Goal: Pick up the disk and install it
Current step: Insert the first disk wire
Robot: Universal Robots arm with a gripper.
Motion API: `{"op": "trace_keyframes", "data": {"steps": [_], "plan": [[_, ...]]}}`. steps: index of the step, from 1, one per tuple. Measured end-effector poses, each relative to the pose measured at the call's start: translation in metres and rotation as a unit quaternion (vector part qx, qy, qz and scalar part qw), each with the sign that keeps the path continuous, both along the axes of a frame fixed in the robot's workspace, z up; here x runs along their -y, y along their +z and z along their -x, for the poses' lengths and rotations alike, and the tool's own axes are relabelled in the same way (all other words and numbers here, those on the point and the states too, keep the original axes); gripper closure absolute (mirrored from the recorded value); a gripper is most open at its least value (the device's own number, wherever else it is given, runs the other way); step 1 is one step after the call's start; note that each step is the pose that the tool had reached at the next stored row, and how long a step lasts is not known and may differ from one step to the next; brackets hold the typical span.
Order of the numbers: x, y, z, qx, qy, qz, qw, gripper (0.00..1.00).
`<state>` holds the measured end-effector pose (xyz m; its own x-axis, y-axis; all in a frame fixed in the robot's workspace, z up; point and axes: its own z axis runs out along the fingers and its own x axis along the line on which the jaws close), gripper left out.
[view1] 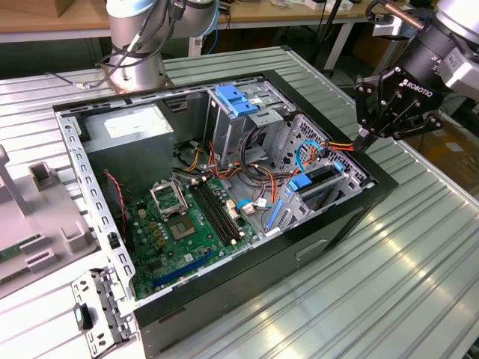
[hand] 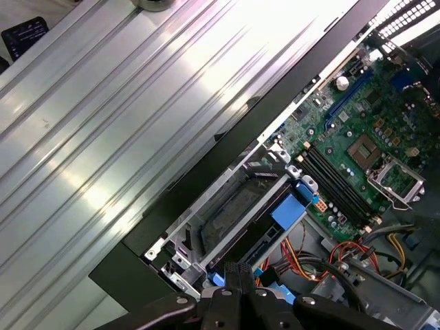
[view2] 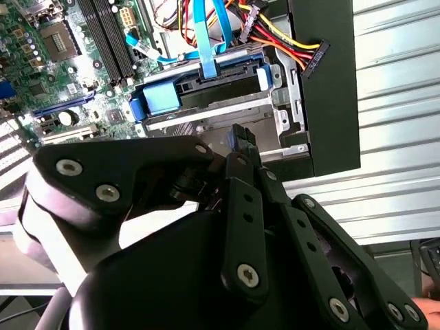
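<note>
— Blue carrier and grey drive: where is the disk (view2: 199, 96)?
— Seated in the lower bay of the open case (view1: 352, 217), by the motherboard (view1: 179, 224), with a blue cable plugged in.
— And the tool (view1: 364, 139)?
— Hovering over the case's corner, above the ribbed metal surface (view1: 389, 284), fingers pinched together, holding nothing.

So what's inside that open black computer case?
Inside the open black computer case lie a green motherboard, a grey metal power supply box, coloured cables and a blue-framed disk in its metal bay. The bay walls hide the disk's underside.
</note>
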<state>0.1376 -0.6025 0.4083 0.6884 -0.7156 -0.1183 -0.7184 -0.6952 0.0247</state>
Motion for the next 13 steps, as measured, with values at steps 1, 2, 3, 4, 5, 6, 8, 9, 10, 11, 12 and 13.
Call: {"op": "trace_keyframes", "data": {"steps": [1, 2, 3, 4, 5, 6, 8, 9, 10, 11, 12, 13], "plan": [[0.0, 0.0, 0.0, 0.0, 0.0, 0.0, 1.0, 0.83], [0.0, 0.0, 0.0, 0.0, 0.0, 0.0, 1.0, 0.76], [0.0, 0.0, 0.0, 0.0, 0.0, 0.0, 1.0, 0.76], [0.0, 0.0, 0.0, 0.0, 0.0, 0.0, 1.0, 0.71], [0.0, 0.0, 0.0, 0.0, 0.0, 0.0, 1.0, 0.64], [0.0, 0.0, 0.0, 0.0, 0.001, 0.0, 1.0, 0.58], [0.0, 0.0, 0.0, 0.0, 0.001, 0.0, 1.0, 0.58], [-0.0001, 0.0, -0.0003, 0.0, 0.001, 0.0, 1.0, 0.58], [-0.0001, -0.0003, -0.0015, 0.0, 0.001, 0.0, 1.0, 0.58], [0.0, -0.0007, -0.0036, 0.0, 0.001, 0.0, 1.0, 0.58], [0.0, -0.001, -0.0047, 0.0, 0.001, -0.0001, 1.0, 0.58], [0.0, -0.0013, -0.0057, 0.0, 0.001, 0.0, 1.0, 0.58]]}}
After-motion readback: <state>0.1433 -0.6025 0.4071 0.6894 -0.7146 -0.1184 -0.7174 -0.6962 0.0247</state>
